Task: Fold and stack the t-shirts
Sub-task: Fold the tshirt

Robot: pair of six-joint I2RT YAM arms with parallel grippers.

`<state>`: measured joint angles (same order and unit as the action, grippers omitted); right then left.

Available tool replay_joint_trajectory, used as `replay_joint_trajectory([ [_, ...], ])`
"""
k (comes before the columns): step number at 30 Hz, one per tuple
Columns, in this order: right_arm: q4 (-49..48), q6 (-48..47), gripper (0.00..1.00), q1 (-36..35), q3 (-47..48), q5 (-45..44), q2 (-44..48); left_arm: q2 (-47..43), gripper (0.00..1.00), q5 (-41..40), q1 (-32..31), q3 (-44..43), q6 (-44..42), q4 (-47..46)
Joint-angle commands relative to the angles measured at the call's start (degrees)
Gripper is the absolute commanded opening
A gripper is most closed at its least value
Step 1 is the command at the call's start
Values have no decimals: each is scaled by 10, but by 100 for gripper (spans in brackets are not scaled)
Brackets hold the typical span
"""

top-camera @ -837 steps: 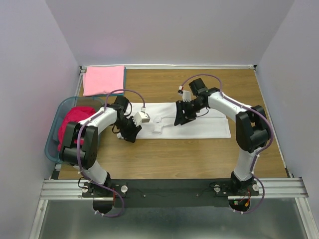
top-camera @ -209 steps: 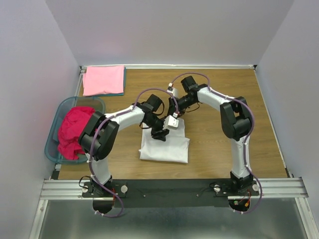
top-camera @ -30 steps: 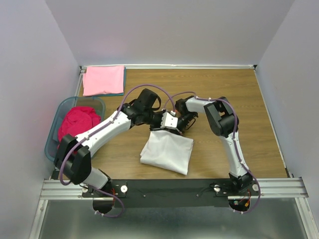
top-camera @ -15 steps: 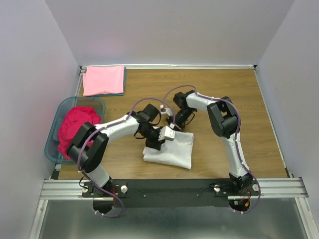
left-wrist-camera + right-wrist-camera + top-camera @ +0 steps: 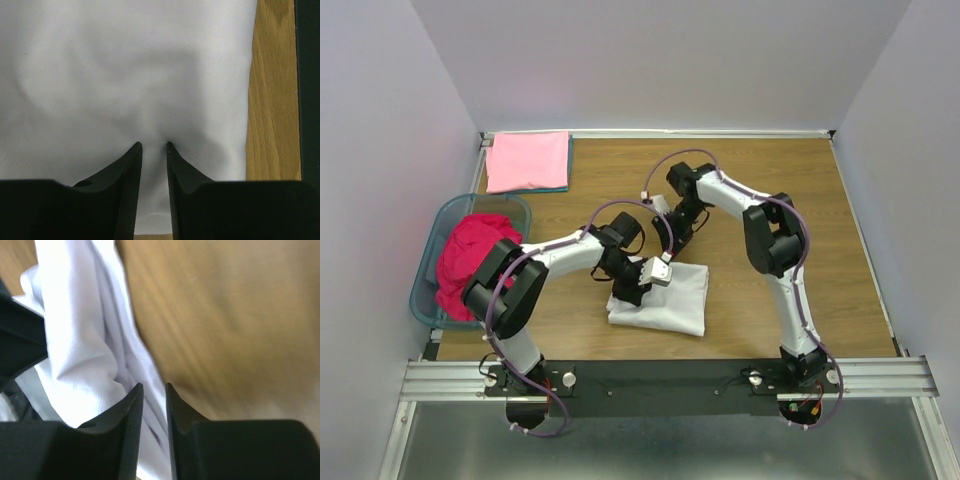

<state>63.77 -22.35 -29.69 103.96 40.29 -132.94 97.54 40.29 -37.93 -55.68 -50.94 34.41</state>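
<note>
The white t-shirt [image 5: 670, 300] lies folded in a rectangle on the wood table in front of the arms. My left gripper [image 5: 628, 292] stands on its left part. In the left wrist view the jaws [image 5: 152, 144] are a narrow gap apart, tips pressed into the white cloth [image 5: 125, 75], which puckers slightly there. My right gripper [image 5: 672, 240] hangs just past the shirt's far edge. Its jaws [image 5: 152, 385] are slightly open over rumpled white cloth [image 5: 80, 350]. The light pink t-shirt [image 5: 527, 160] lies folded at the far left corner. The magenta-red t-shirt [image 5: 468, 262] is heaped in the basket.
The teal plastic basket [image 5: 425, 290] stands at the table's left edge, beside the left arm. Bare wood [image 5: 800, 230] spreads to the right of the white shirt. The black base rail [image 5: 660, 375] runs along the near edge. Walls close in three sides.
A second ago both grippers held the white shirt's far edge up. The shirt now lies flat. The left gripper has moved onto its left part, and the right has opened and drawn back.
</note>
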Motion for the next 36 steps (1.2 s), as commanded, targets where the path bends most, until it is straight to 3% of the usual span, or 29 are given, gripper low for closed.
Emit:
replay_joint_trajectory([
  [1, 10, 9, 36, 36, 69, -51, 26, -28, 38, 14, 2, 2, -14, 12],
  [2, 14, 10, 41, 45, 80, -51, 28, -34, 40, 19, 7, -3, -11, 16],
  [6, 52, 0, 41, 94, 108, -29, 44, -64, 46, 75, 48, -50, 18, 45],
  [10, 72, -13, 44, 121, 41, 7, 90, -62, 48, 95, 114, -104, 44, 58],
  [12, 68, -29, 49, 124, -7, 17, 120, -49, 49, 93, 151, -120, 52, 55],
  [16, 37, -23, 53, 124, -63, 29, 151, -9, 50, 80, 182, -144, 57, 54],
  [24, -15, -19, 51, 123, -145, 30, 157, 64, 52, 77, 194, -179, 71, 47],
  [36, -19, -39, 52, 112, -184, 36, 165, 115, 51, 98, 194, -190, 31, 84],
])
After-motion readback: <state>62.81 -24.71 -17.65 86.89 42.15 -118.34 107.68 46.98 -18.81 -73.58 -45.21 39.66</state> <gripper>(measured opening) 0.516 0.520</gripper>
